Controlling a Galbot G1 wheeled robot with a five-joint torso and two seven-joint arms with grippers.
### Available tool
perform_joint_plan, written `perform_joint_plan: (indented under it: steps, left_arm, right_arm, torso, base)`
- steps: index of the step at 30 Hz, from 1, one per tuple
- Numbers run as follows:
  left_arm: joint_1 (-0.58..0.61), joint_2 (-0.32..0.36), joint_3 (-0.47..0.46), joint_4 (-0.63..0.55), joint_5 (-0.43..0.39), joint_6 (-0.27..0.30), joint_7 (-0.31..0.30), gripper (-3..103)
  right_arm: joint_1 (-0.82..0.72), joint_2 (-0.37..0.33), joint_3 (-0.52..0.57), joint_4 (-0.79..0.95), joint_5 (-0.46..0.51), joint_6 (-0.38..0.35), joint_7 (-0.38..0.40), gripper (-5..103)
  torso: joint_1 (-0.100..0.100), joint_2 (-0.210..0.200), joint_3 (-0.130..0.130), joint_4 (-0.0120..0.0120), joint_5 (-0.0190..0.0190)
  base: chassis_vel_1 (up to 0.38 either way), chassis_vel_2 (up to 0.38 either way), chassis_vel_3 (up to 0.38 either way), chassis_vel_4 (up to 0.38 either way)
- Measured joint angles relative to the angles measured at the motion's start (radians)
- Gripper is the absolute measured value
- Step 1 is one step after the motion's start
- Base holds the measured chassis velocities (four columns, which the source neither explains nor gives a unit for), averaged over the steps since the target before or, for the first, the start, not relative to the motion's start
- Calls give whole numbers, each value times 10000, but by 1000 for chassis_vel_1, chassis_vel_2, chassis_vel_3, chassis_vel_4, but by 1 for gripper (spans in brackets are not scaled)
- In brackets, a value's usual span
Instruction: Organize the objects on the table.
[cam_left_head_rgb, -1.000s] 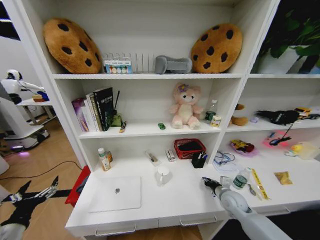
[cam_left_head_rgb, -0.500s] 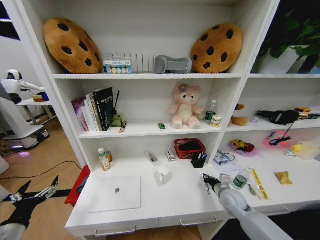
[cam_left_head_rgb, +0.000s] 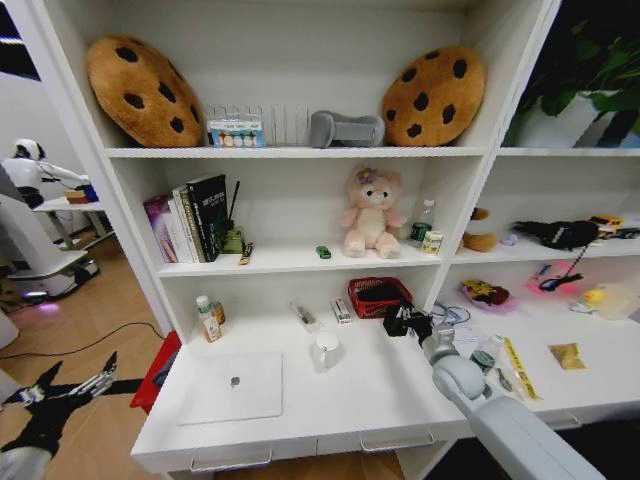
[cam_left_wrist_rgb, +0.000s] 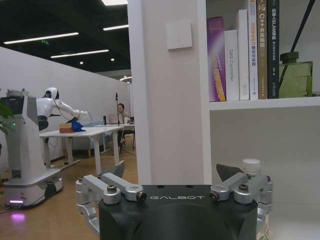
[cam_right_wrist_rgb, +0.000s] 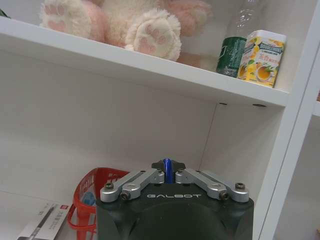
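We see the right pincer raised over the back of the white surface, right at the small black pen holder and just beside the red basket. In the right wrist view its fingers are pressed together on a thin blue item (too small for us to name), with the basket below and the pink plush bear on the shelf above. The left pincer is held high off the surface's left end, over the wood floor, fingers spread apart. The silver laptop lies closed on the front left of the surface, well apart from the right pincer. The green toy car sits on the middle shelf, just left of the bear. A small white lidded jar stands between laptop and pen holder. A tan wedge scrap lies far right on the surface.
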Motion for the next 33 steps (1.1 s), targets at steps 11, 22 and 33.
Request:
perform_joint_plan:
  steps: [11, 22, 33]
  left_arm:
    - [0, 0, -1, 0, 0, 0, -1, 100]
    - [0, 0, -1, 0, 0, 0, -1, 100]
    - [-1, 0, -1, 0, 0, 0, -1, 100]
  right_arm:
    - [3095, 946, -1737, -3192, -3, 875, -258, 5]
    - [3610, 1342, -2244, -4329, -113, 1143, -353, 5]
    - [2842, 1003, -1806, -3518, -57, 1057, -247, 30]
  torso:
    - [1, -1, 1, 3, 0]
    - [0, -1, 0, 0, 0]
    - [0, 0, -1, 0, 0]
  base:
    - [0, 0, 0, 0]
    - [0, 0, 0, 0]
    - [0, 0, 0, 0]
